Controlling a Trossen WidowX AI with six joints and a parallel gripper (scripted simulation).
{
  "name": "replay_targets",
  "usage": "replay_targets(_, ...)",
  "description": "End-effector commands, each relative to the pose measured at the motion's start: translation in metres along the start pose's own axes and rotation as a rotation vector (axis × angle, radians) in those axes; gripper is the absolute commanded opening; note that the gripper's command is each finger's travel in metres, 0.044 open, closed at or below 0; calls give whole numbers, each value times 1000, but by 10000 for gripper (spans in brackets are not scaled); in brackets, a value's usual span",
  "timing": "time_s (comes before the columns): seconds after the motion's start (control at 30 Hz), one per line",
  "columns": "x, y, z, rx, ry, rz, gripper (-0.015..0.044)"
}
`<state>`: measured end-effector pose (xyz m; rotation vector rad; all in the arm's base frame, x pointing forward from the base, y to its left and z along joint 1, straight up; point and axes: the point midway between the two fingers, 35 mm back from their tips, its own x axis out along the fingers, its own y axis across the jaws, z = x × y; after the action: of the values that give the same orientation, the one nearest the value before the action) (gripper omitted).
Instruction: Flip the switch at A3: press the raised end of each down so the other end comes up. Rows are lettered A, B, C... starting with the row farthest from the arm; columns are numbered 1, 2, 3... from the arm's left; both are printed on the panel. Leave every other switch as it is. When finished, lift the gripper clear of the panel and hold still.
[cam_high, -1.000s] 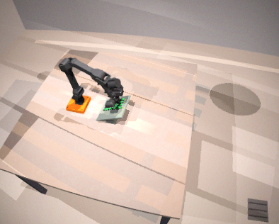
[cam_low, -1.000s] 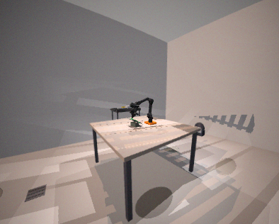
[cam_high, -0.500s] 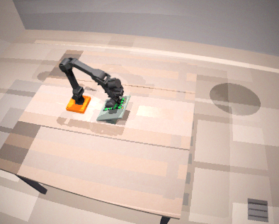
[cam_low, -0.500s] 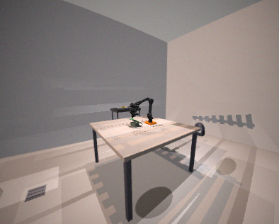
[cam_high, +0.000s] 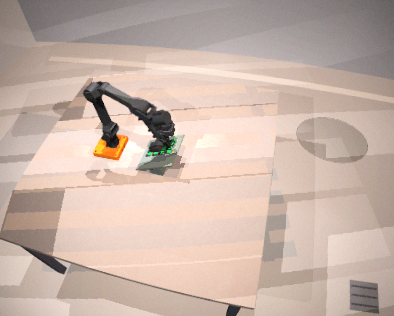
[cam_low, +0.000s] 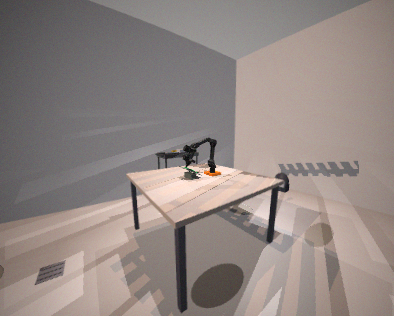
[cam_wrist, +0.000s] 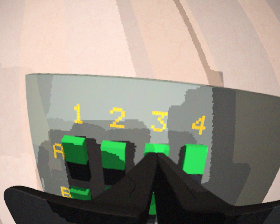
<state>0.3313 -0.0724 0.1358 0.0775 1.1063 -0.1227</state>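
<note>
The grey-green panel (cam_high: 146, 165) (cam_wrist: 95, 93) stands tilted on the table under the arm. In the wrist view my gripper (cam_wrist: 155, 159) is shut and empty, its joined tips overlapping the switch at A3 (cam_wrist: 156, 148). Only the far part of that green switch shows; the tips hide the rest, and I cannot tell whether they touch it. Switches A1 (cam_wrist: 75, 149), A2 (cam_wrist: 113, 154) and A4 (cam_wrist: 195, 159) show green. A1 and A2 have dark areas on their near side. Row B is mostly hidden by the fingers; part of B1 (cam_wrist: 80, 192) shows.
The arm's orange base (cam_high: 110, 148) (cam_low: 212, 173) is beside the panel on the wooden table (cam_high: 165, 225) (cam_low: 175, 212). Yellow column numbers run along the panel's far side, and row letters along its left. Shadows fall across the panel.
</note>
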Motion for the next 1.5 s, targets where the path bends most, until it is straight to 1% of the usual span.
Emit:
replay_targets(0.0,1,0,0,4,1,-2,0)
replay_targets(0.43,3,0,0,4,1,-2,0)
replay_targets(0.5,-12,0,0,1,-4,0,0)
replay_targets(0.57,-48,0,-1,3,-17,-2,0)
replay_targets(0.63,-62,0,-3,3,-22,-2,0)
replay_targets(0.83,-62,0,-5,4,-22,-2,0)
replay_targets(1.07,-67,12,-71,4,-17,-1,0)
replay_targets(1.47,-67,12,-72,4,-17,-1,0)
